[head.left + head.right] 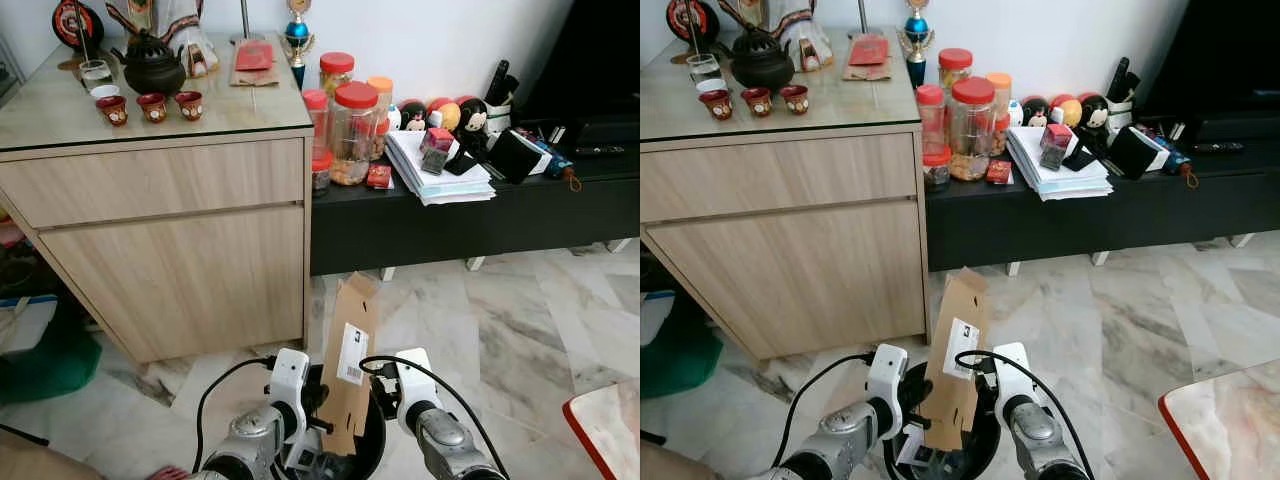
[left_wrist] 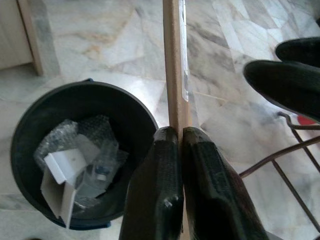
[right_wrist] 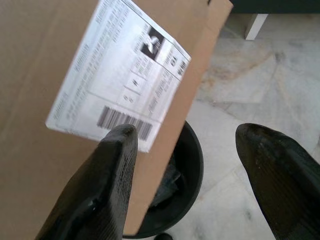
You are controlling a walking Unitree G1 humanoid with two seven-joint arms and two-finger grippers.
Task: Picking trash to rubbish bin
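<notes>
The flattened cardboard box [image 1: 352,362] with a white shipping label [image 1: 352,354] is standing upright between the two hands, its lower end held above the black rubbish bin [image 2: 30,125] directly beneath them. The left hand [image 2: 180,137] is clenching the board's thin edge, fingers pressed together on it. The right hand [image 3: 200,175] is standing released just beside the labelled face, one finger [image 3: 107,170] close against the cardboard, the other well clear.

Judgement: the board is light and stiff, likely to tip or snag on the rim since it is taller than the bin; a hold low on the edge, as now, is giving the best control, and the free hand could be steadying the flat face.

The bin is already holding bubble wrap [image 2: 75,137] and a small white carton [image 2: 62,175]; these may stop the board from sinking fully.

Beyond the hands, a wooden cabinet [image 1: 170,250] and a low black TV bench [image 1: 450,225] carrying jars and papers are standing side by side, obstructing nothing. The marble floor [image 1: 520,320] lies between.
</notes>
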